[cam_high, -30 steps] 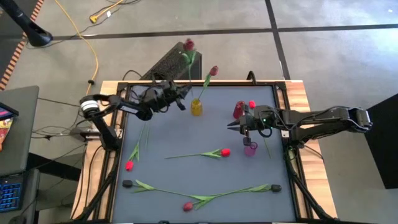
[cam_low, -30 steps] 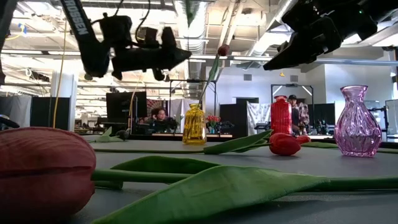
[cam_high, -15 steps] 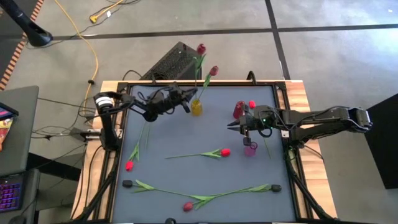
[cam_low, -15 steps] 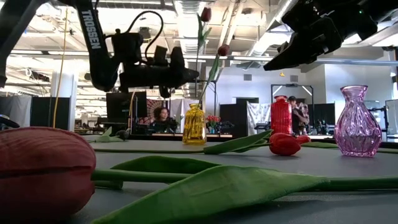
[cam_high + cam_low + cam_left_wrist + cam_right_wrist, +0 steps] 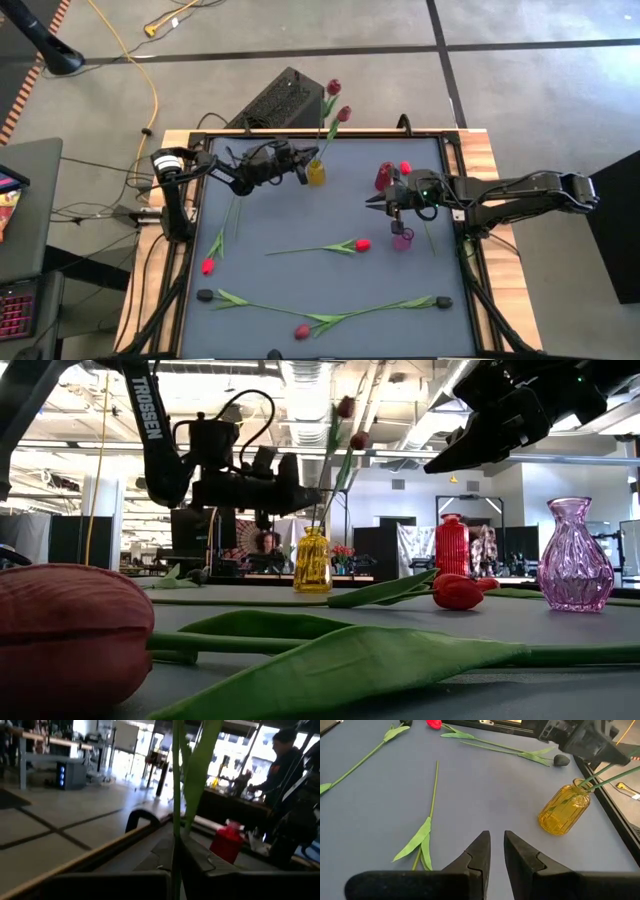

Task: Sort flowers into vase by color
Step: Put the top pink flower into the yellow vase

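Observation:
My left gripper [image 5: 300, 168] hangs level beside the yellow vase [image 5: 316, 174] at the far side, shut on a maroon tulip [image 5: 333, 87]. That tulip's stem goes down to the vase mouth [image 5: 582, 783], where a second maroon tulip [image 5: 344, 113] stands. My right gripper [image 5: 370, 201] hovers mid-table by the red vase [image 5: 384, 178] and purple vase [image 5: 402, 241], its fingers [image 5: 480, 847] slightly apart with nothing between them. Loose tulips lie on the mat: red ones [image 5: 208, 265] [image 5: 362, 244], a maroon one [image 5: 301, 331] and black ones [image 5: 204, 296] [image 5: 443, 301]. My left gripper pinches the maroon tulip's thin green stem [image 5: 175, 827] between its two fingers, a little above the yellow vase's mouth. The fingers come level from the table's left and lie across the stem. The stem stands nearly upright, head high above [image 5: 345, 407], lower end at the vase mouth.
The red vase holds no tulip. A black box [image 5: 285, 100] stands beyond the table's far edge. People show in the room behind [image 5: 280, 765]. A big red tulip head [image 5: 70, 635] lies close to the low camera.
My left gripper has come down and gone a little toward the yellow vase, staying shut on the stem. The maroon tulip has sunk with it, tilting more to the right, and its head now stands close to the other tulip's head above the vase.

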